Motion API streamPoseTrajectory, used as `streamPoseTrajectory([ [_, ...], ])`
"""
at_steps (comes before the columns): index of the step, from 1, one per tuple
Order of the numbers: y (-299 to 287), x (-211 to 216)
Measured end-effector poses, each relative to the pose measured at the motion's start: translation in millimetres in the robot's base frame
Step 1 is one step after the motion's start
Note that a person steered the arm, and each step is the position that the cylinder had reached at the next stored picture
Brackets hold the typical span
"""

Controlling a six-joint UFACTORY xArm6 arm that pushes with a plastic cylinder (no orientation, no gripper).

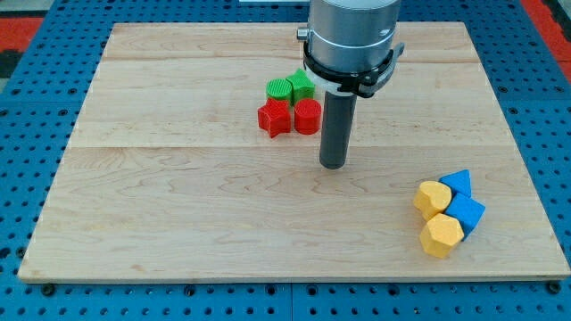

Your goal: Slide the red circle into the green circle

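Red plastic, small and hard: the red circle (307, 117) looks like a light, stiff block that should slide easily on the smooth wooden surface (178, 205), and being round it may roll off to one side if it is pushed away from its middle. There are no fingers on this arm, only a dark rod, so nothing can be spread or pinched; the block cannot be taken hold of, only pushed on its side wall. The red circle lies a little right of the centre of the surface, in the far half, touching the red star (276, 118) on its left. The green circle (280, 89) is just beyond the red star, to the far left of the red circle, with a green star (302, 85) beside it on the right, directly beyond the red circle. My tip (333, 164) rests on the surface near the red circle, to its right and a little nearer, not touching it. I judge that a push from the near right side of the red circle, toward the far left, is needed, but the red star and green star are very close and could move too. Two yellow blocks (436, 217) and two blue blocks (461, 201) lie well apart, at the near right.
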State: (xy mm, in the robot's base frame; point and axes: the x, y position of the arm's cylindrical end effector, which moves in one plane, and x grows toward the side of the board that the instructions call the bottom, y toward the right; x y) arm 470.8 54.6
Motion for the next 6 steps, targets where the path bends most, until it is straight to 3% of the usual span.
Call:
streamPoseTrajectory([
  [2, 1.8, 0.0],
  [4, 87.8, -25.1],
  [6, -7.2, -59.6],
])
